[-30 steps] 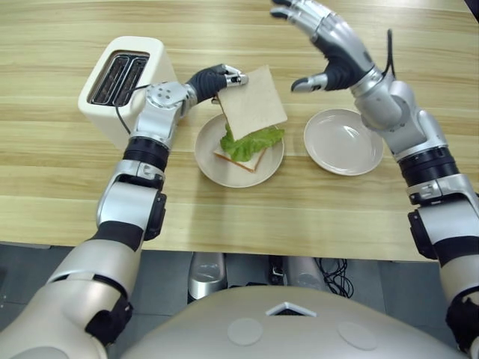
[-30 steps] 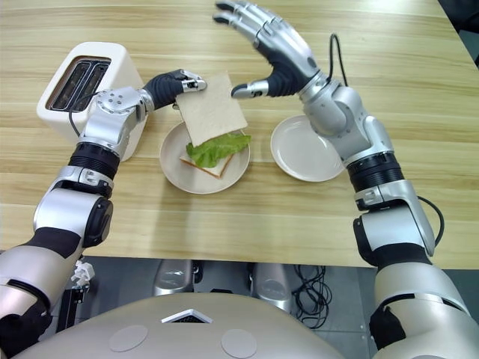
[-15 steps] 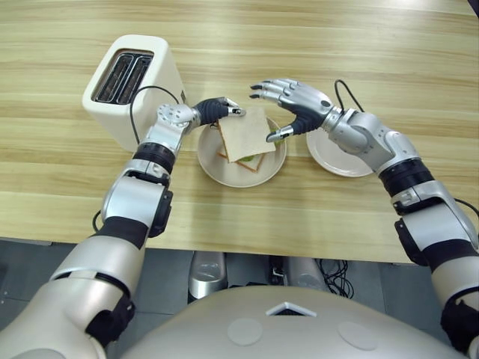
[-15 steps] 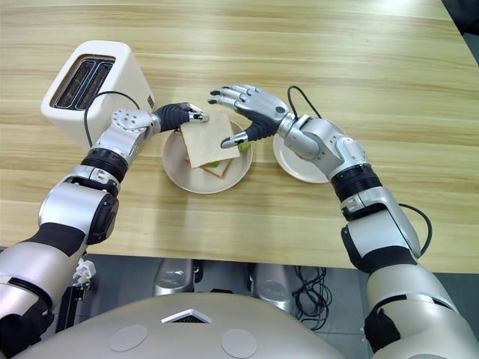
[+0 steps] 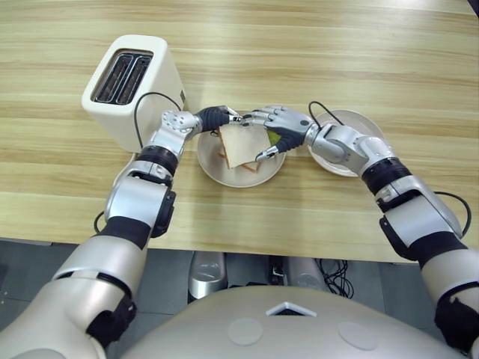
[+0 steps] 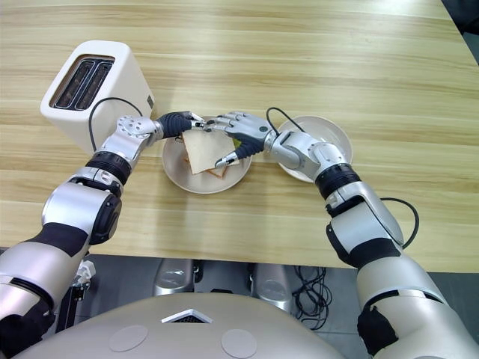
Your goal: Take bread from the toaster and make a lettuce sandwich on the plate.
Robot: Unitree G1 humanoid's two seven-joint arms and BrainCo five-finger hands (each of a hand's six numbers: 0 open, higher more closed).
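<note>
Hands are working close together over the sandwich plate (image 5: 212,159), the left hand (image 5: 212,117) coming in from the toaster side with its dark fingertips closed in a pinch on the upper left corner of the top bread slice (image 5: 241,145). That slice is lying tilted over the plate, its pinched corner raised and its lower edge resting on the stack beneath. The right hand (image 5: 282,126) is hovering at the slice's opposite side, holding nothing, its fingers spread and lightly bent above the upper right edge while the thumb is pointing down beside the slice's right edge; whether it is touching the bread cannot be told. A sliver of green lettuce (image 6: 234,143) is peeking out under the right hand's palm, and the edge of the bottom bread slice (image 6: 217,172) is showing below the top one, both sitting inside the plate. Just to the right, a second plate (image 5: 352,117) is lying under the right forearm, which is crossing over it. A cream toaster (image 5: 127,90) with two dark slots is standing upright to the left, near the left forearm and apart from the plate. Everything is sitting on a pale wooden surface (image 5: 299,45).
</note>
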